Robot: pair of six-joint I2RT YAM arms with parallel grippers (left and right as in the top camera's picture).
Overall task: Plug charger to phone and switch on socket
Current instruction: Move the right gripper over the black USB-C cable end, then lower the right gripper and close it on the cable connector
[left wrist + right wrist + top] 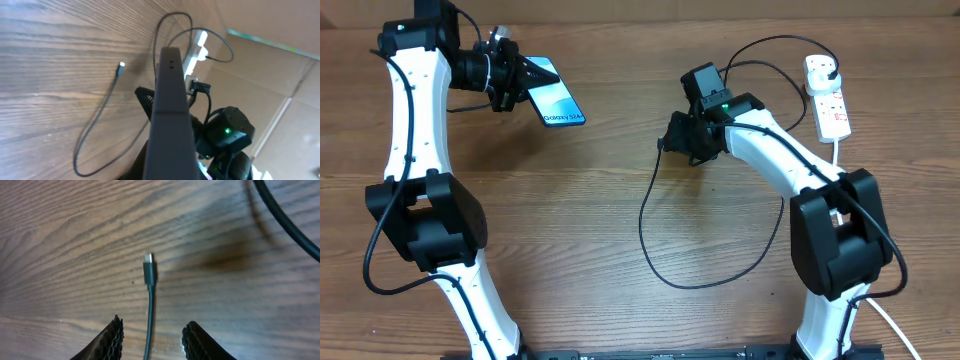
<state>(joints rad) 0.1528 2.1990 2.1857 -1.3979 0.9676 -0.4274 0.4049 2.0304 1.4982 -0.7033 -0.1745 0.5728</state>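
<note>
My left gripper (523,82) is shut on the phone (558,104) and holds it tilted above the table at the back left, its lit screen showing. In the left wrist view the phone (170,115) shows edge-on. The charger, a thin black cable (650,235), loops across the table to a white plug (823,68) in the white socket strip (832,108). Its connector tip (148,271) lies on the wood. My right gripper (152,335) is open, its fingers on either side of the cable just behind the tip. It also shows in the overhead view (672,143).
The strip's white lead (837,150) runs down the right side behind the right arm. The connector tip (120,67) and the strip (199,44) also show in the left wrist view. Wooden table (570,220) all around.
</note>
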